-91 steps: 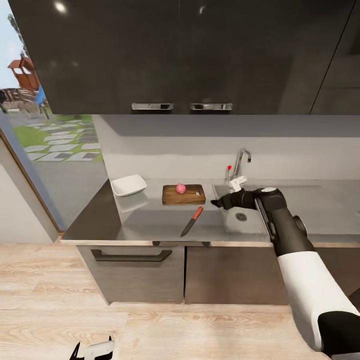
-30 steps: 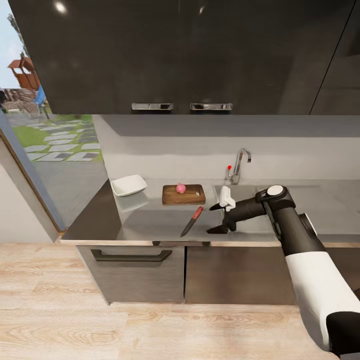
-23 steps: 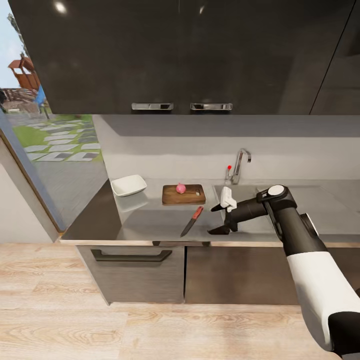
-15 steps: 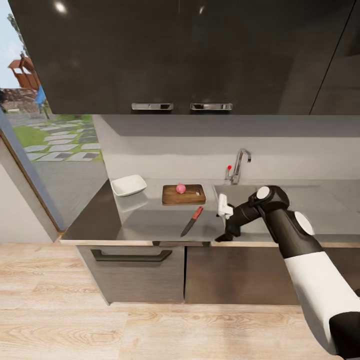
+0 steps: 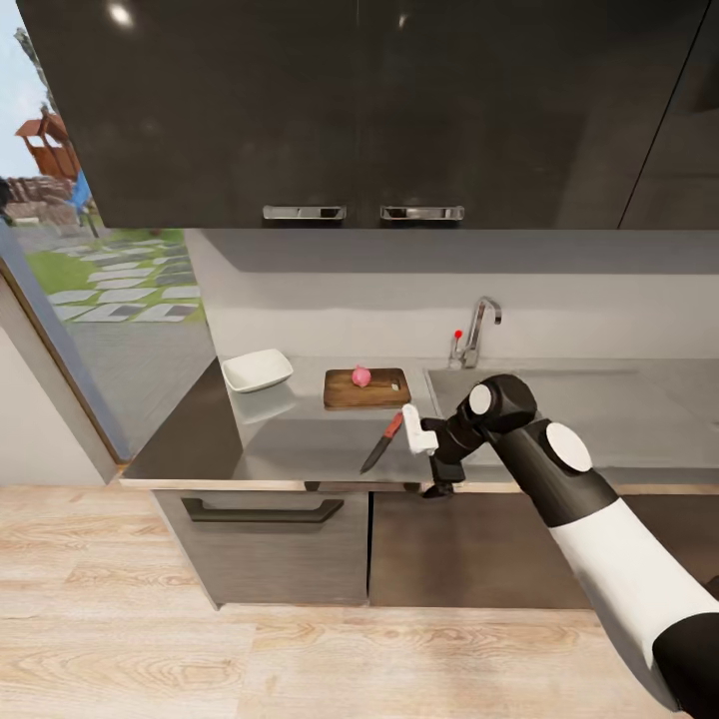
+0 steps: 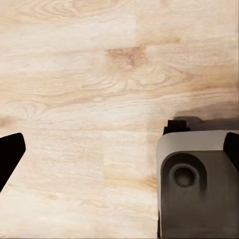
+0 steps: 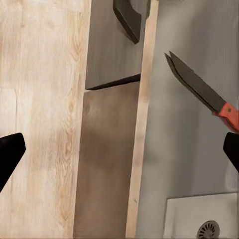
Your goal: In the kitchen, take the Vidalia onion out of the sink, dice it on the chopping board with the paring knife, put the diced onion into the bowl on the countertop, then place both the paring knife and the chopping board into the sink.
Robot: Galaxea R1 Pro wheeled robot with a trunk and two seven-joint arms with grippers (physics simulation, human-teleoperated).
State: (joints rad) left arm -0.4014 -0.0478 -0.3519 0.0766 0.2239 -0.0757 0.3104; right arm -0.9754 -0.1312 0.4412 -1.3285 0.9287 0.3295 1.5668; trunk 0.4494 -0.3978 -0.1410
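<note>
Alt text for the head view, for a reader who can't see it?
The right tool, open, hangs at the countertop's front edge beside the paring knife. Behind lie the chopping board carrying the onion, the bowl and the sink.

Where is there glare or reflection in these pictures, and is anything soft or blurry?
Head view: bright light spots glint on the glossy dark upper cabinets, and the countertop mirrors the bowl above it; the picture is sharp. Right wrist view: the paring knife looks crisp on an evenly lit worktop. Left wrist view: the wood floor is slightly soft, with a dim shadow beside the robot base.
</note>
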